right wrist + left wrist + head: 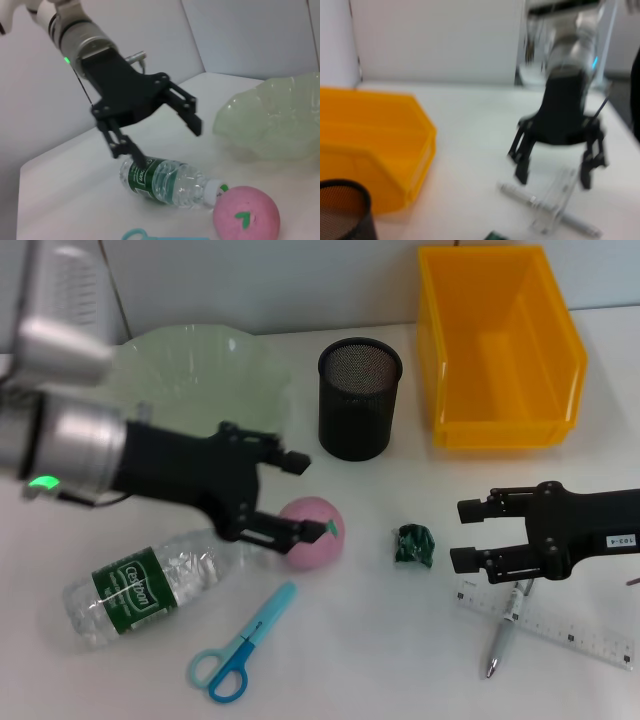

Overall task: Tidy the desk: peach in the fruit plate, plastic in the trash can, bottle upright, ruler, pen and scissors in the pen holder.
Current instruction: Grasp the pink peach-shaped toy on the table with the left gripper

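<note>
While left claw (pixel 300 498) hangs spread apart just beside it, pink round peach (pixel 312 532) with green mark lies on white tabletop (pixel 380 660), near bottle (pixel 150 585) cap; right claw (pixel 468 534) also spread, over ruler (pixel 545 618).

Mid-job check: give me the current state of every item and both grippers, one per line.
Clear plastic water bottle: lying on its side, capped.
Pink peach: on desk, not in plate.
Pale green fruit plate: empty.
Black mesh pen holder: upright, empty.
Yellow bin: empty.
Green crumpled plastic: on desk.
Blue scissors: flat, closed.
Clear ruler: flat.
Silver pen: flat, crossing ruler.
Left gripper: open, above peach.
Right gripper: open, empty.
</note>
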`<state>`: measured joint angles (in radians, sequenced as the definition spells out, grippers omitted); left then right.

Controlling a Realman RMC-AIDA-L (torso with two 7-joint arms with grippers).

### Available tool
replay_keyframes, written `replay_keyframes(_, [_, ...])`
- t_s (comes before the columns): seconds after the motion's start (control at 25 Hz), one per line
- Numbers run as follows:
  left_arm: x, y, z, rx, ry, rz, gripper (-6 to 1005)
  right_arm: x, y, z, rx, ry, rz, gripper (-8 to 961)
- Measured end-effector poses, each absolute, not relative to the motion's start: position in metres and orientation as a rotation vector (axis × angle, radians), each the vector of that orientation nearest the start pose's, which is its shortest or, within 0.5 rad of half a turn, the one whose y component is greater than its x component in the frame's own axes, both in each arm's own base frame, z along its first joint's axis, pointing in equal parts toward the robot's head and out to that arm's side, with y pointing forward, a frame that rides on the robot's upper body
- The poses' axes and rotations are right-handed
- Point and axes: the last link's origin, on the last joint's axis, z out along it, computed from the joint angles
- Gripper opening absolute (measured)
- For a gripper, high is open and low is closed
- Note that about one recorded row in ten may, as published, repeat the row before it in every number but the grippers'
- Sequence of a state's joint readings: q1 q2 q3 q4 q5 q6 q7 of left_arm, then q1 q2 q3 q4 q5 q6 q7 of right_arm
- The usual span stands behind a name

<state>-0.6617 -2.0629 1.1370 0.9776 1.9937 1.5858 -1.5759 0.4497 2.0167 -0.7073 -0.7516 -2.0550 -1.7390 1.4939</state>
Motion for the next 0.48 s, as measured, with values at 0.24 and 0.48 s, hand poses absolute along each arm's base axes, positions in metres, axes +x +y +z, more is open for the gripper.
replay_keyframes(0.24, [-0.136,0.373,-0.038,-3.077,0.054,-0.063,735,0.283,0.299,0.032,-2.837,0.746,0.62,770])
replay_keyframes(0.48, [-0.131,0.373,-0.059,-3.068,0.133,0.096,725,0.284,0.299,0.033,-2.837,0.748,0.619,769])
